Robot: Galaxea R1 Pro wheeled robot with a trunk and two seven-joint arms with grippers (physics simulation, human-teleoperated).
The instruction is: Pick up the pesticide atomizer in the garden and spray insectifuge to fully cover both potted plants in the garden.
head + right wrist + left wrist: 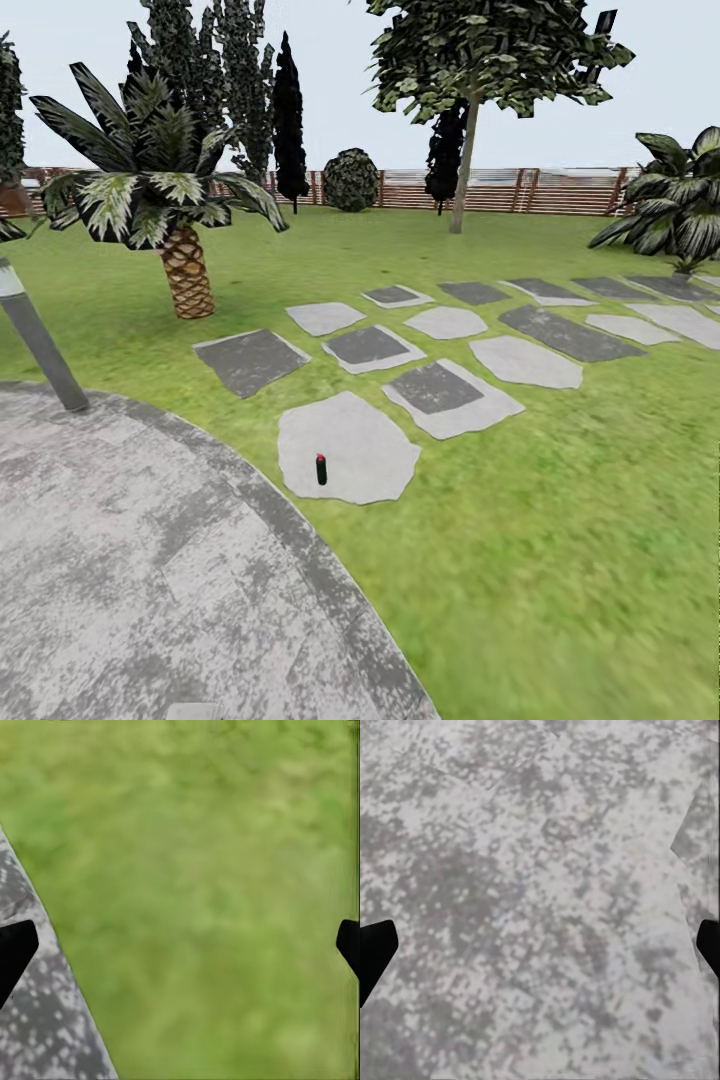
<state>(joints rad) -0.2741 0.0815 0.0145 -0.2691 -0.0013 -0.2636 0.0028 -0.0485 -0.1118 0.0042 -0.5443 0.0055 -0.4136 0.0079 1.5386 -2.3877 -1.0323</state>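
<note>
Left gripper [540,949]: seen in the left wrist view as two dark fingertips at opposite edges, spread wide with nothing between them, above mottled grey paving [532,870]. Right gripper [180,949]: in the right wrist view its two dark fingertips likewise stand far apart and hold nothing; beneath them lies green lawn [210,870], with the curved edge of the paving crossing one corner.

Pesticide atomizer [321,469]: a small dark bottle with a red bit at its top, standing upright on the nearest stepping stone [350,445], toward that stone's near left part. This pale stone lies on the grass just beyond the rim of the grey paved circle [130,570], which takes up the near left of the head view.

Further stepping stones [500,350], some pale and some dark grey, run from this stone toward the far right across the grass. A grey bollard lamp [40,345] leans at the far left edge of the paved circle. A scaly-trunked palm [170,210] stands beyond it on the left; a thin-trunked tree [465,120] rises at the far centre, and a striped-leaf shrub [680,200] sits at the far right. A brown slatted fence [540,190] closes the far side of the garden.
</note>
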